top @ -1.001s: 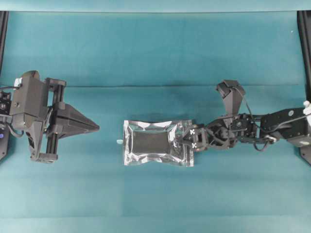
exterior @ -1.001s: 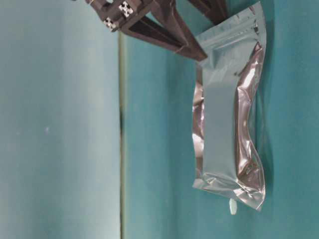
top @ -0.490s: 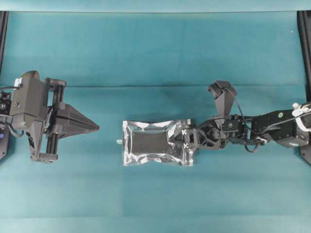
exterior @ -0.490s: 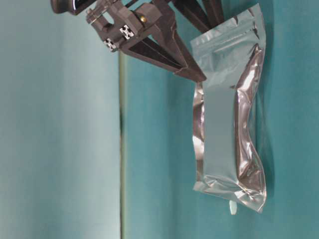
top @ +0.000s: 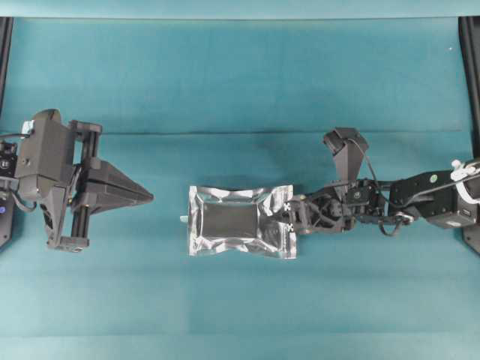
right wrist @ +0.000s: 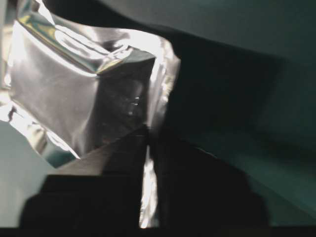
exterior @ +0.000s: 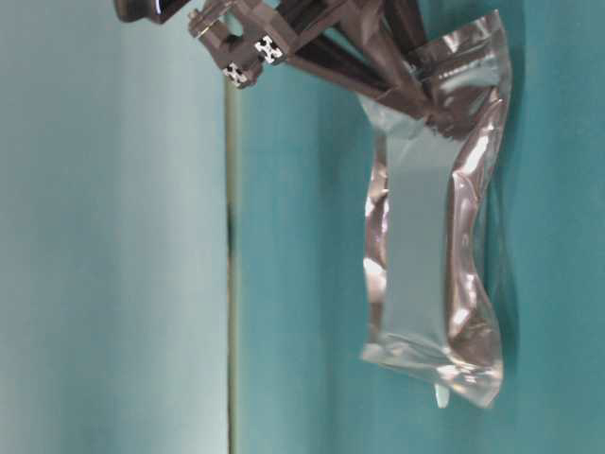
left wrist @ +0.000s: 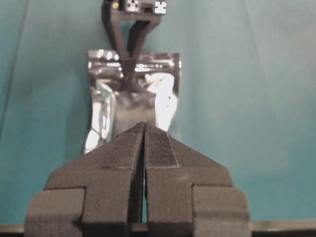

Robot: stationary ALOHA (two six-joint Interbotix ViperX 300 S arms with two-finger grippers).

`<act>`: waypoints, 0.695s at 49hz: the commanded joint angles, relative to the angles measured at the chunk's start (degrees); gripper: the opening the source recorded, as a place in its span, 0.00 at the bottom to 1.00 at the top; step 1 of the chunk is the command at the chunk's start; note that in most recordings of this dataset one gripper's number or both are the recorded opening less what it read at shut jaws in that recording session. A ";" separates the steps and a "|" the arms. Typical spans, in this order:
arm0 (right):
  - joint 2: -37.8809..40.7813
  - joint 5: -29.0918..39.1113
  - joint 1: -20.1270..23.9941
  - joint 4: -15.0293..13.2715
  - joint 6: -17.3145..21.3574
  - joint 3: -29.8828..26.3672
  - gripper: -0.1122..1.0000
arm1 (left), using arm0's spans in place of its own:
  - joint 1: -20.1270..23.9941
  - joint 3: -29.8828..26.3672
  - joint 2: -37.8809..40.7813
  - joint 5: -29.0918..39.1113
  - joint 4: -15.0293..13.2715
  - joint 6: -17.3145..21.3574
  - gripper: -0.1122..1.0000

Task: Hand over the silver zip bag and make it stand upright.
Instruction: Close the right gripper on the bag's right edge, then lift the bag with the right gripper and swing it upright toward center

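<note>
The silver zip bag (top: 236,221) lies flat on the teal table, a crinkled foil pouch with a dark centre panel (exterior: 425,236). My right gripper (top: 287,217) reaches in from the right and is shut on the bag's right sealed edge. In the right wrist view a strip of foil shows pinched between the dark fingers, at my right gripper (right wrist: 149,136), and the bag (right wrist: 74,84) fills the upper left. My left gripper (top: 148,196) hovers shut at the far left, well apart from the bag. Its closed tips (left wrist: 144,126) point at the bag (left wrist: 133,98).
A tiny white scrap (top: 183,219) lies against the bag's left edge, also visible at table level (exterior: 441,395). Teal cloth (top: 240,82) covers the table, with a fold line across the middle. Black frame posts (top: 471,45) stand at both side edges.
My right gripper's fingers, spread wide over the bag's right edge before, have closed on it. That edge now crumples slightly between them. The left arm has not moved.
</note>
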 commanded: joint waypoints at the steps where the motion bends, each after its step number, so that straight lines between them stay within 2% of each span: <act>1: -0.53 -0.26 0.62 -0.35 -1.23 -0.09 0.22 | -0.09 -0.70 -0.09 -0.35 0.18 0.00 0.04; 8: -0.70 -0.26 0.70 -0.35 -1.76 -0.35 0.11 | -0.09 -0.62 -0.09 -0.26 0.18 -0.09 0.04; 23: -4.75 0.44 0.35 -0.53 -2.29 -0.70 0.11 | -0.09 -0.62 0.00 -0.35 0.18 -0.09 0.04; 29: -8.96 3.43 -0.26 -1.58 -4.83 -2.20 0.11 | -0.09 -0.53 0.00 -0.35 0.18 -0.09 0.04; 34: -12.74 10.55 -1.23 -2.46 -8.88 -4.66 0.11 | -0.09 -0.53 -0.09 -0.35 0.18 -0.26 0.04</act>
